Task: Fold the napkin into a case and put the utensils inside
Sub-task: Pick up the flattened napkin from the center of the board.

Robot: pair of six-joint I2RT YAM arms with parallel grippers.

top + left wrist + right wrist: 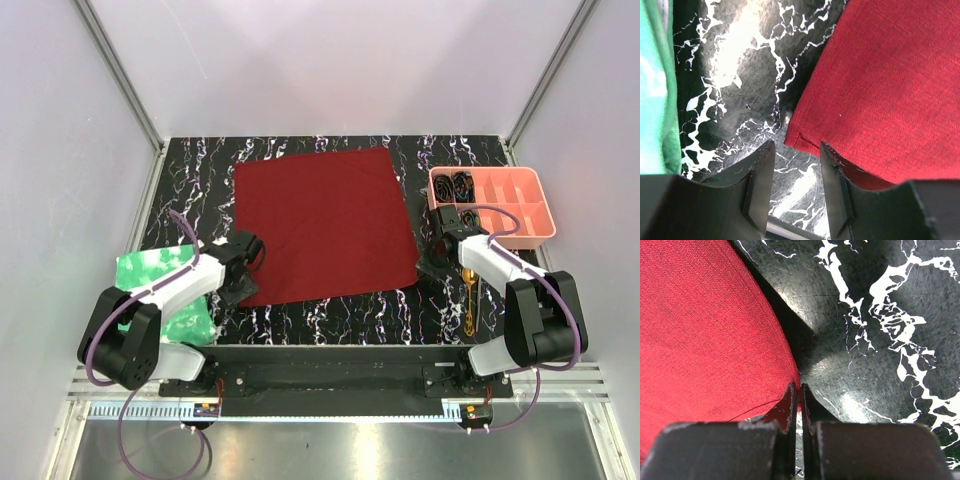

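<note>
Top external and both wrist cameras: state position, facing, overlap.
Top external: above, behind the robot, looking down on the table; left arm and right arm show.
Left wrist: on the left arm, facing the napkin corner; open left gripper shows.
Right wrist: on the right arm, facing the napkin edge; shut right gripper pinches it.
Shared: napkin and table.

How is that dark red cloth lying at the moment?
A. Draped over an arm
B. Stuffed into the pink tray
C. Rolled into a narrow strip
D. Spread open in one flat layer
D: the napkin lies unfolded as one open square on the table, with no folds or layers showing from above.
</note>
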